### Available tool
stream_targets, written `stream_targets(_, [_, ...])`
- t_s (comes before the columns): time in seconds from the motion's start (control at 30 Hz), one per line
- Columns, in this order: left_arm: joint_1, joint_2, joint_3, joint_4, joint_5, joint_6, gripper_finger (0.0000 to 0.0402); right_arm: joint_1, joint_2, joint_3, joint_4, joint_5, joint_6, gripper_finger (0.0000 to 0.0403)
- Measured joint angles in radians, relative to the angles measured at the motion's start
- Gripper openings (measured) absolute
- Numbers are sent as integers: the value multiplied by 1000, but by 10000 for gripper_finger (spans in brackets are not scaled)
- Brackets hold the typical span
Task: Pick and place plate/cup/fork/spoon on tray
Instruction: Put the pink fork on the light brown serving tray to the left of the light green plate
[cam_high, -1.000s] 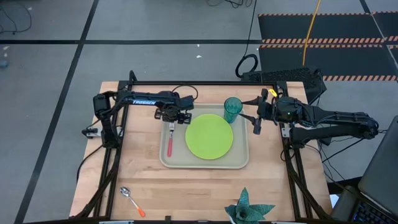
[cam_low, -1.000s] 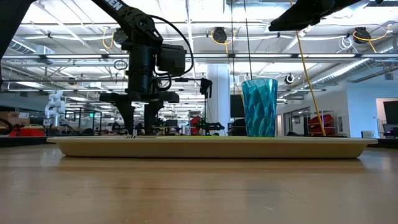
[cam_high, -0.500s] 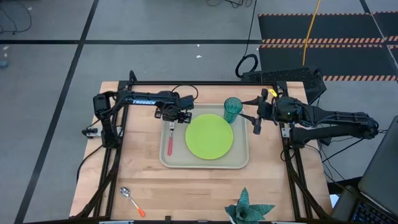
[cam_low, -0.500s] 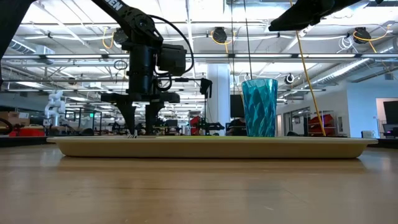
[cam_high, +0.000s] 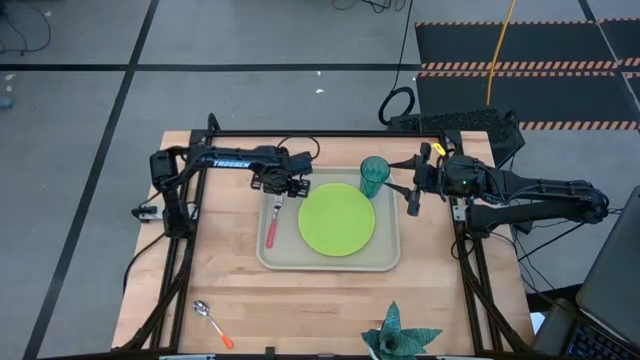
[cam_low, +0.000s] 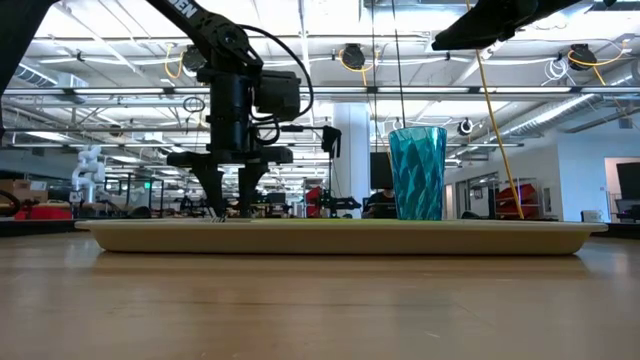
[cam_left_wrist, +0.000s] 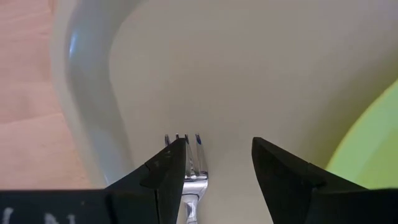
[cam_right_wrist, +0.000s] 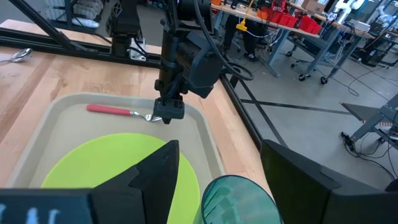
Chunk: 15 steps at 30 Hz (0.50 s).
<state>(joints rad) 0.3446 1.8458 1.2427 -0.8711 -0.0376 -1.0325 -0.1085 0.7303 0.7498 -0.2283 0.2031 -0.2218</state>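
Straddling metal fork tines | left hand spread apart | smooth beige tray | right hand apart

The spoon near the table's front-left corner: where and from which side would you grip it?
The spoon lies flat on bare wood, clear of the tray, its bowl toward the table's left edge and its orange handle angling toward the front. I would come straight down on mid-handle, fingers across its width: that part is straight and narrow, while the rounded bowl would likely slip.
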Motion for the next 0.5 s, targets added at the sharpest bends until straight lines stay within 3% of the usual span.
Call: stream_targets(0.5, [8, 0, 0, -22, -7, 4, 186, 0, 0, 0, 0, 0, 0, 219])
